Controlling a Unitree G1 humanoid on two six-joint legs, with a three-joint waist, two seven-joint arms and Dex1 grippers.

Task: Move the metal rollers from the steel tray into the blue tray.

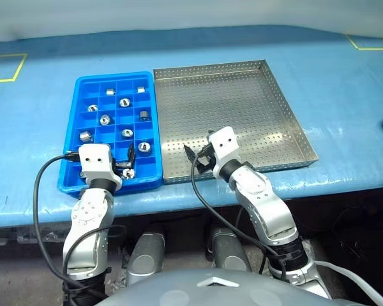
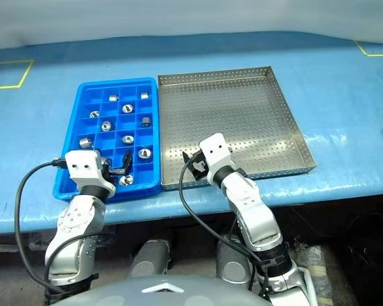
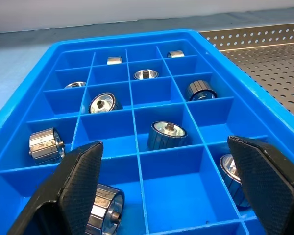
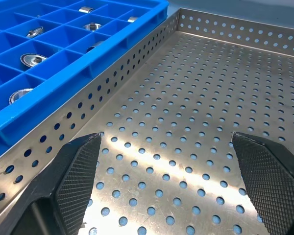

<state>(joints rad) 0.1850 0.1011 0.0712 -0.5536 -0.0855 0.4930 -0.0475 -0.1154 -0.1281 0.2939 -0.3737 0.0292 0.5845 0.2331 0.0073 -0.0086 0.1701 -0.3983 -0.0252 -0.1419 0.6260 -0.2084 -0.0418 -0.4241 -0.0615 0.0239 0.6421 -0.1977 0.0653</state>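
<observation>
The metal rollers [image 1: 127, 133], small shiny silver cylinders with hollow centres, all lie in separate square compartments of the bright blue plastic grid tray [image 1: 73, 136], some on end, some on their sides. The large perforated steel tray [image 1: 255, 115], touching the blue one on its right, appears to hold none, so the transfer looks finished. The left gripper [image 1: 131, 162] hangs over the blue tray's near compartments, nearest the rollers, its black fingers [image 3: 81, 183] spread wide and empty. The right gripper [image 1: 198, 156], equally agape, hovers over the steel tray's near left corner. Both trays sit on a blue-covered table [image 1: 345, 95] with yellow tape marks [image 1: 6, 67].
</observation>
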